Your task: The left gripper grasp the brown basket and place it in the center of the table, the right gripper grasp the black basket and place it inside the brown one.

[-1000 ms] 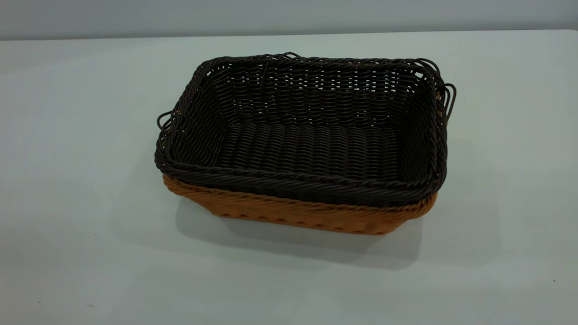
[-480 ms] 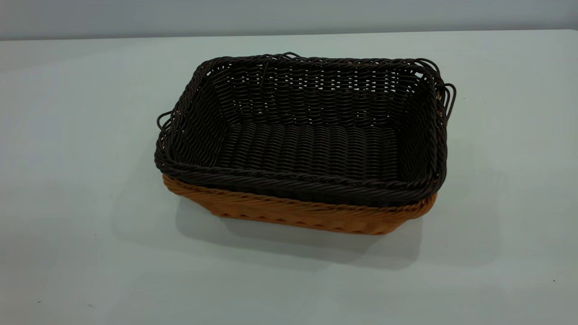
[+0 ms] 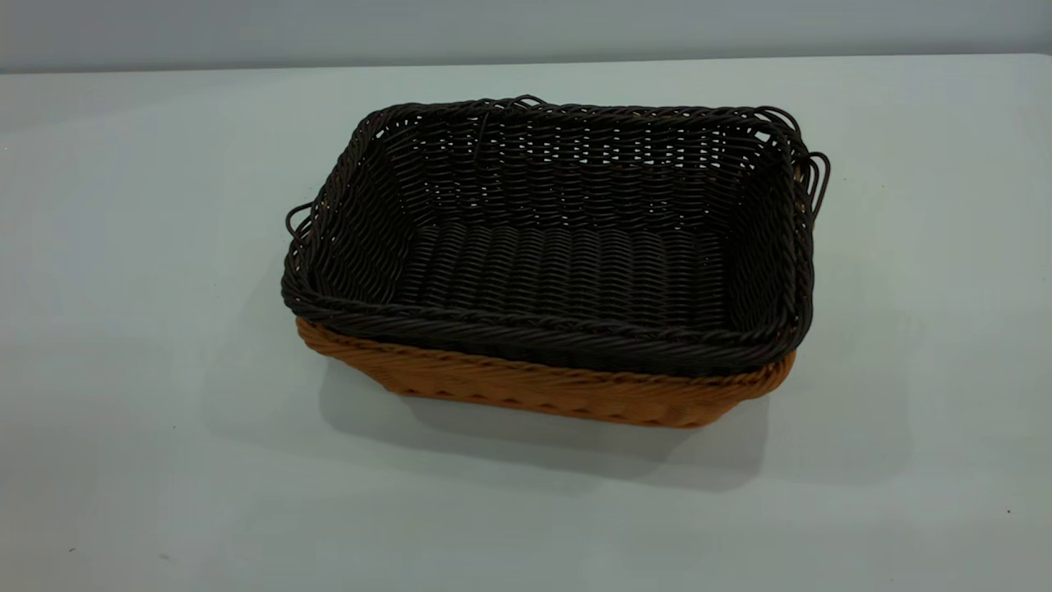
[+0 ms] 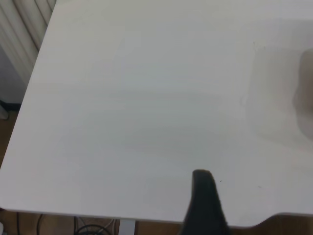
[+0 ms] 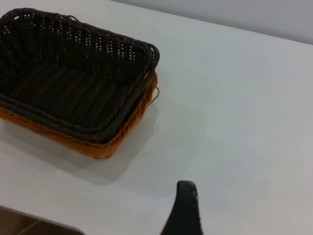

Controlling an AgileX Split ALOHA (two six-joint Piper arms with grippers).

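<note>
- Closest in the left wrist view: left gripper [image 4: 204, 205], just a dark blurry bit over a bare part of the table [image 3: 164, 460], with nothing in it that shows; cannot tell if squeezed together or spread
- Closest in the right wrist view: right gripper [image 5: 185, 208], one dark tip showing, up above the table and well apart from the baskets, touching nothing; cannot tell if squeezed or spread either
- Next, in the middle of the table: brown basket [image 3: 542, 390], orange-tan and woven, sitting flat, only its front wall and a thin strip of rim peeking out
- Inside it: black basket [image 3: 567, 271], dark woven, with a braided rim and small loop handles at the ends, sunk down snug, its rim just above the brown one, empty inside
- Looks like both steps done: brown one in the center, black one tucked in
- Probably nothing left to pick up; next move likely just resting both arms off to the sides, away from the baskets
</note>
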